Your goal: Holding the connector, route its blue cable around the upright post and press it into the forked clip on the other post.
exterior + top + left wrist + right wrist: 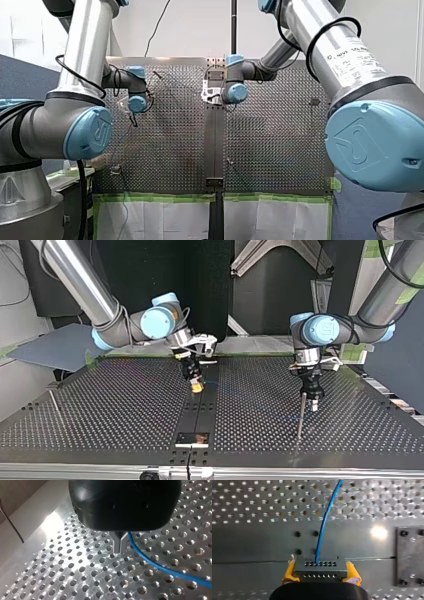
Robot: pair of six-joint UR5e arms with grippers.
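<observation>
Connector (319, 569) dark grey, two rows of holes, blue cable (324, 525) curving out

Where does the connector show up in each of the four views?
Front view: too small to tell, near the far end of the centre strip.
Top view: in my right gripper, above that strip.
Left wrist view: not in it.
Right wrist view: the connector between the yellow pads, blue cable leaving it.
Shared landmark: the centre strip, absent only from the left wrist view.
</observation>
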